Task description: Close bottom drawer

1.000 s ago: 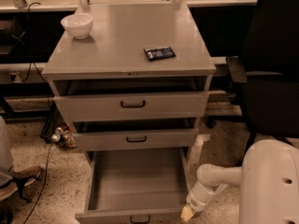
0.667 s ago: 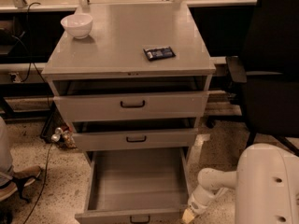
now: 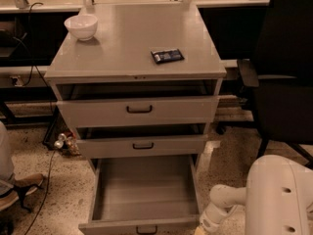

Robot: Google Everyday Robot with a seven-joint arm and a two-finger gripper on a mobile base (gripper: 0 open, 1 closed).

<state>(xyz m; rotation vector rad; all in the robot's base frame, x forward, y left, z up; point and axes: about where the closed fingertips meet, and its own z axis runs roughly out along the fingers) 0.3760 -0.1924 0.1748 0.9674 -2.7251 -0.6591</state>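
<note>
The bottom drawer point(image 3: 142, 192) of the grey cabinet is pulled far out, its deep plain tray showing empty. Its short front panel with a small dark loop handle point(image 3: 145, 229) sits at the bottom edge of the view. The middle drawer point(image 3: 143, 145) and the top drawer point(image 3: 139, 109) are each slightly open. My white arm reaches down at the lower right, and my gripper point(image 3: 201, 229) is low beside the bottom drawer's right front corner, cut off by the frame edge.
On the cabinet top stand a white bowl point(image 3: 81, 26) at the back left and a dark flat packet point(image 3: 167, 55) at the right. A black office chair point(image 3: 281, 77) stands close on the right. Cables and small clutter point(image 3: 62, 142) lie on the floor at the left.
My arm has shifted slightly left and down toward the bottom drawer's right front corner. The drawers have not moved.
</note>
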